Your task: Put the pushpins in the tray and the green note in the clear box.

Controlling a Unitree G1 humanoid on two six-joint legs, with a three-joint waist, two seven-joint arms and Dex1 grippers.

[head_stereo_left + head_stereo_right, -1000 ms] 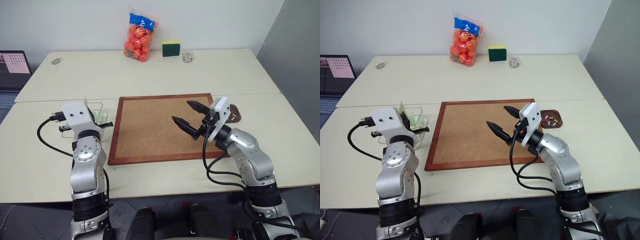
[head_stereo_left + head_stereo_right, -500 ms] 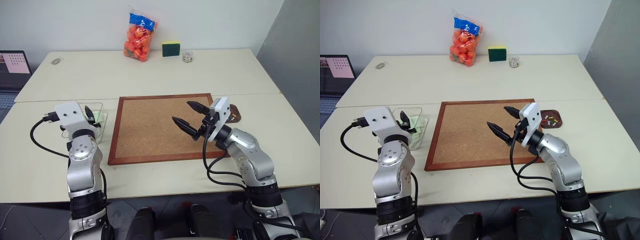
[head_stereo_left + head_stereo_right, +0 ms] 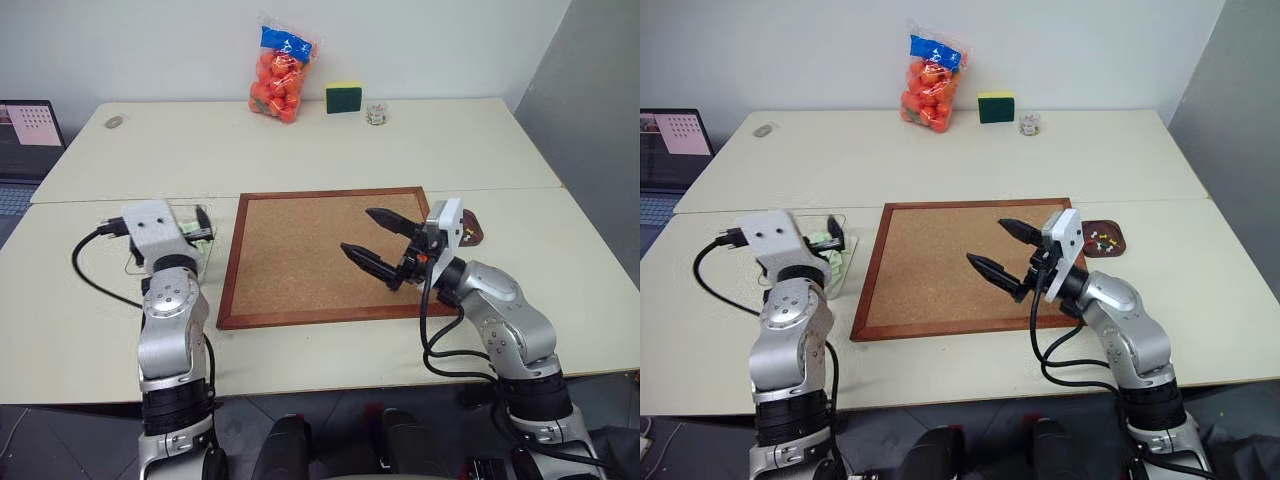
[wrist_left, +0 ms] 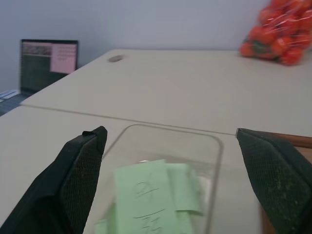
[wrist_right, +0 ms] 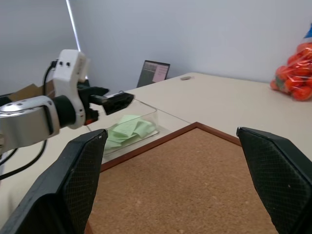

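I had the left claw [image 3: 836, 236] spread wide and empty over the clear box [image 4: 214, 161], with the green note [image 4: 151, 192] lying loose inside among other pale-green slips. The right claw [image 3: 1005, 252] was also wide open, holding nothing, above the cork board [image 3: 930, 265]. The pushpins [image 3: 1100, 239] sat in the tray [image 3: 1116, 244] just beyond the board's right edge, so by my reading both parts of the job looked finished.

The risk I saw was on the way out. The note was thin and light, and the left fingers [image 4: 80, 168] stood on either side of the box walls; pulling back carelessly could clip a wall, shove the box along the worktop [image 3: 350, 140], or drag a slip out. The right arm was close to the tray, and a sideways swing there could tip the pins.

A bag of oranges [image 3: 278, 75], a sponge [image 3: 343, 97] and a small jar [image 3: 376, 113] stood well apart at the far edge, with a laptop [image 3: 25, 125] off to the left. Nothing blocked a straight retreat.
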